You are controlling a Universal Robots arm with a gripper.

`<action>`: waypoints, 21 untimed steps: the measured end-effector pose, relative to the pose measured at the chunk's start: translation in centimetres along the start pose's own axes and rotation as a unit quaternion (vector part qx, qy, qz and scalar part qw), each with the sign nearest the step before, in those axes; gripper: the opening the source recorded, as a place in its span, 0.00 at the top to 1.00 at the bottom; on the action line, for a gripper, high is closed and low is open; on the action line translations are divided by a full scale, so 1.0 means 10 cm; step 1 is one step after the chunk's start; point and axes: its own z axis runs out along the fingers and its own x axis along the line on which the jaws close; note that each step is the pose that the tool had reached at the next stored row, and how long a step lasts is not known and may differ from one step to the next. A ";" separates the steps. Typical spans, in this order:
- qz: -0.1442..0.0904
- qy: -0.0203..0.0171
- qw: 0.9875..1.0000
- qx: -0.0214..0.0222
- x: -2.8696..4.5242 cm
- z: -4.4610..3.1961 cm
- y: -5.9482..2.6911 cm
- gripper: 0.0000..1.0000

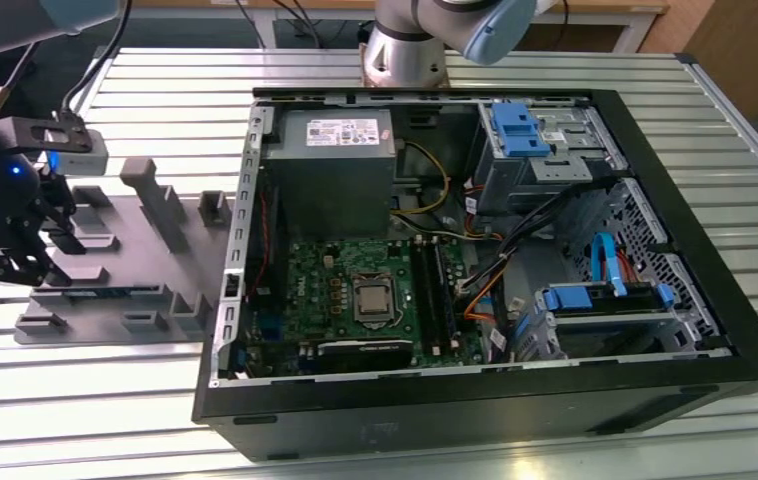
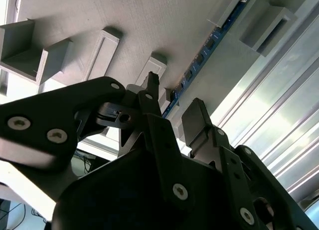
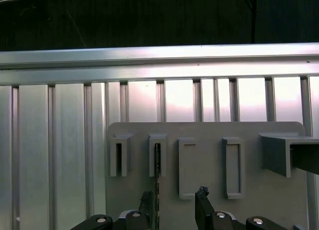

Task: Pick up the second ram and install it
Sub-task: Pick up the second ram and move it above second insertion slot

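Grey tray (image 3: 209, 131): upright blocks (image 1: 166, 205) flank second ram (image 2: 208, 45), claw (image 3: 174, 192) spread.

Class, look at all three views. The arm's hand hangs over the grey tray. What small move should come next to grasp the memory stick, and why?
Probably lower the open hand straight down. In the first wrist view the thin dark blue-green memory stick stands on edge in the grey plastic tray, lined up between the fingers, seemingly not yet gripped.
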 end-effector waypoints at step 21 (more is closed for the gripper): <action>0.000 0.000 1.000 0.000 0.019 0.084 -0.002 0.53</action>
